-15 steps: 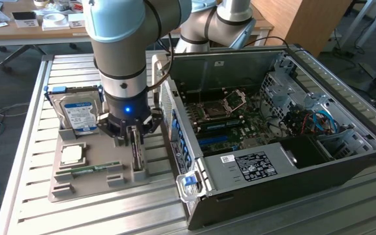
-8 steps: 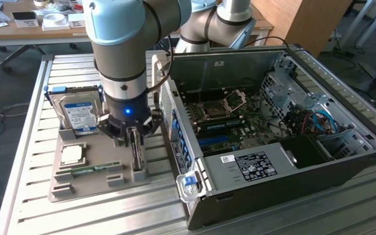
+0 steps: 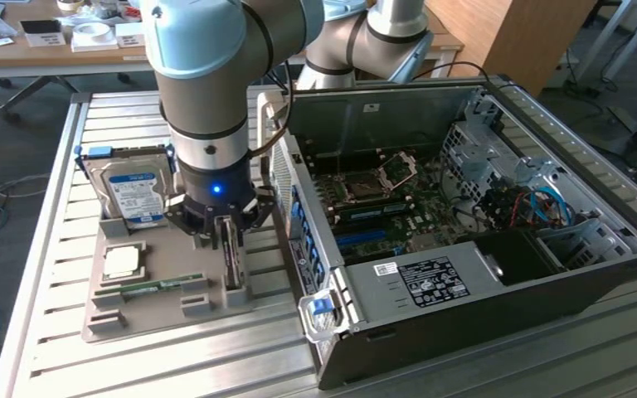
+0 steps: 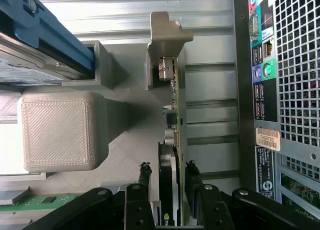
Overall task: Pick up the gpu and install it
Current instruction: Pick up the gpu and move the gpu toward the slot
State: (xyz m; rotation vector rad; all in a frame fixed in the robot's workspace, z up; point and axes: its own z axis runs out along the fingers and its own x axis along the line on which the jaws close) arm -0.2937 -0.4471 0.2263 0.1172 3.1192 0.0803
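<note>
The gpu (image 3: 230, 259) stands on its long edge in a slot of the grey holder tray (image 3: 163, 319), on the tray side nearest the open computer case (image 3: 484, 282). The hand (image 3: 226, 234) hangs straight over that slot. In the wrist view the hand (image 4: 168, 171) has its fingers (image 4: 145, 172) apart, one on each side of the gpu (image 4: 175, 98). A sliver of space shows between one finger and the card's dark face, so the card is straddled, not clamped.

Elsewhere in the tray, a hard drive (image 3: 136, 195) stands upright at the far end. A CPU (image 3: 123, 261) lies flat mid-tray, and a RAM stick (image 3: 150, 288) lies toward the near end. The tray rests on the slatted metal worktop (image 3: 53, 356).
</note>
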